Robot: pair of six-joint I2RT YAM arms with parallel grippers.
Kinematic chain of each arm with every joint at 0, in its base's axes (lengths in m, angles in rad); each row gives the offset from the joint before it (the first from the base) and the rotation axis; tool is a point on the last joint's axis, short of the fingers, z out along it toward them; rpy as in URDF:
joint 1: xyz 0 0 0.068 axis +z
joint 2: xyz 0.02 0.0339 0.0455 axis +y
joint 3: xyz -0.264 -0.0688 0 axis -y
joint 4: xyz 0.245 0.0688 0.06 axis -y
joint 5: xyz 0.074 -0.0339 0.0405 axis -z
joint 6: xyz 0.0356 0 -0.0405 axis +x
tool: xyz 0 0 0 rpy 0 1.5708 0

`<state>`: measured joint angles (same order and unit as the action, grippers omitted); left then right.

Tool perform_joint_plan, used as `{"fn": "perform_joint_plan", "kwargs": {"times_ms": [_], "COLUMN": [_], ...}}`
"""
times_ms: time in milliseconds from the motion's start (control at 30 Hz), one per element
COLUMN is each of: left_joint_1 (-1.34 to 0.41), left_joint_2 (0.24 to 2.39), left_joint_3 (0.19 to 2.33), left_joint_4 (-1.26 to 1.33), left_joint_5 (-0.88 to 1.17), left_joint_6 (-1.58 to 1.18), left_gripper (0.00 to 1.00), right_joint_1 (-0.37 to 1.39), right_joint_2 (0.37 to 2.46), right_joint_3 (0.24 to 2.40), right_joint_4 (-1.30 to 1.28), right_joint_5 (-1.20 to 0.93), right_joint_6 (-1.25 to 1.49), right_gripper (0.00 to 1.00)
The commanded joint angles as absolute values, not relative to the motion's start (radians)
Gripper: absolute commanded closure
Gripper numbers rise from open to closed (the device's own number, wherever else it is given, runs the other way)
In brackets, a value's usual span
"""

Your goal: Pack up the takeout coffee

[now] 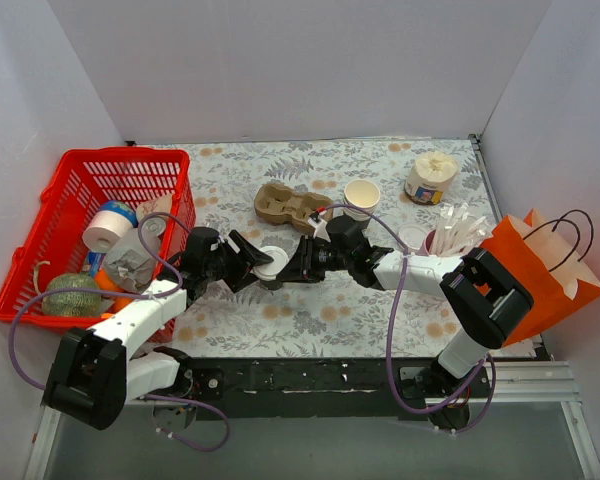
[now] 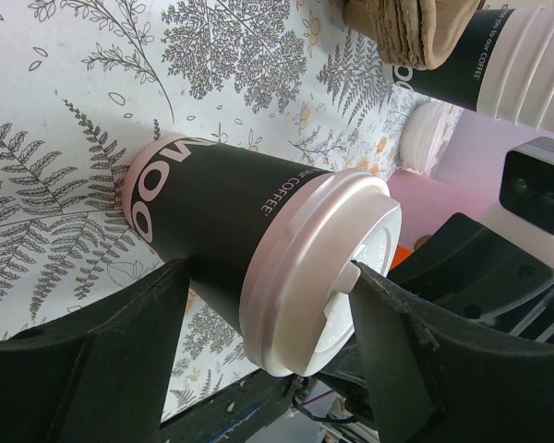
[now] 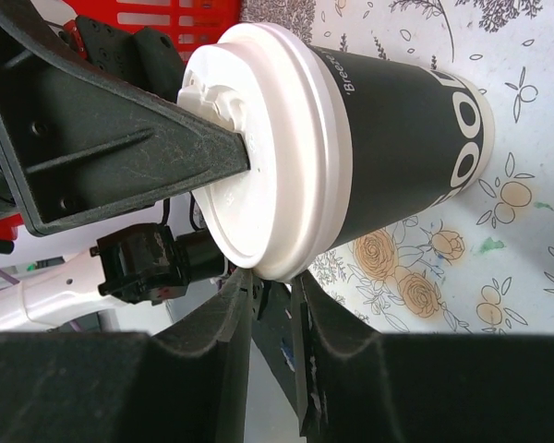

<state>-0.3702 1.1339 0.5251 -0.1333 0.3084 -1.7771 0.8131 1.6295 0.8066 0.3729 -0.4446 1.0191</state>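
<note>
The takeout coffee (image 1: 271, 264) is a black paper cup with a white lid, just left of the mat's middle. In the left wrist view the coffee (image 2: 222, 221) lies between the fingers of my left gripper (image 2: 270, 277), one finger on its dark body and the other against the lid's top. From above, that left gripper (image 1: 260, 268) reaches it from the left. My right gripper (image 1: 292, 268) meets it from the right. In the right wrist view the coffee (image 3: 388, 138) has its lid rim pinched between the nearly closed tips of the right gripper (image 3: 272, 275).
A red basket (image 1: 120, 155) of groceries stands at the left. An orange paper bag (image 1: 540, 270) stands open at the right edge. Behind the arms are a cardboard cup carrier (image 1: 285, 205), an open cup (image 1: 361, 195), a pink cup of white sticks (image 1: 445, 238) and a lidded tub (image 1: 430, 178).
</note>
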Motion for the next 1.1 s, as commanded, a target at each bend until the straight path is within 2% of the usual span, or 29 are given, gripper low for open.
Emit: {"fn": "perform_joint_plan", "kwargs": {"times_ms": [0, 133, 333, 500, 600, 633, 700, 833, 1067], "left_joint_1": [-0.373, -0.373, -0.373, -0.374, -0.373, -0.373, -0.374, -0.374, -0.373], "left_joint_2": [1.178, 1.183, 1.186, 1.197, 1.192, 1.192, 1.190, 1.189, 1.195], "left_joint_3": [0.505, 0.505, 0.511, 0.514, 0.514, 0.517, 0.522, 0.534, 0.561], "left_joint_4": [-0.229, -0.230, -0.238, -0.238, -0.239, -0.238, -0.244, -0.255, -0.273], "left_joint_5": [0.330, 0.334, 0.336, 0.341, 0.341, 0.339, 0.337, 0.333, 0.345], "left_joint_6": [-1.784, -1.787, -1.786, -1.786, -1.784, -1.784, -1.781, -1.770, -1.738], "left_gripper": [0.33, 0.33, 0.34, 0.34, 0.33, 0.33, 0.33, 0.32, 0.28], "right_joint_1": [0.821, 0.825, 0.853, 0.857, 0.857, 0.857, 0.856, 0.856, 0.856], "right_joint_2": [1.681, 1.683, 1.657, 1.644, 1.629, 1.621, 1.594, 1.522, 1.344], "right_joint_3": [0.822, 0.851, 0.913, 0.908, 0.911, 0.911, 0.920, 0.928, 0.910], "right_joint_4": [0.242, 0.172, 0.002, 0.008, 0.029, 0.035, 0.035, 0.020, 0.006], "right_joint_5": [-0.322, -0.279, -0.080, -0.097, -0.138, -0.150, -0.160, -0.164, -0.114], "right_joint_6": [0.931, 0.899, 0.815, 0.811, 0.813, 0.813, 0.807, 0.795, 0.749], "right_gripper": [0.99, 0.99, 0.96, 0.79, 0.73, 0.67, 0.64, 0.46, 0.32]}}
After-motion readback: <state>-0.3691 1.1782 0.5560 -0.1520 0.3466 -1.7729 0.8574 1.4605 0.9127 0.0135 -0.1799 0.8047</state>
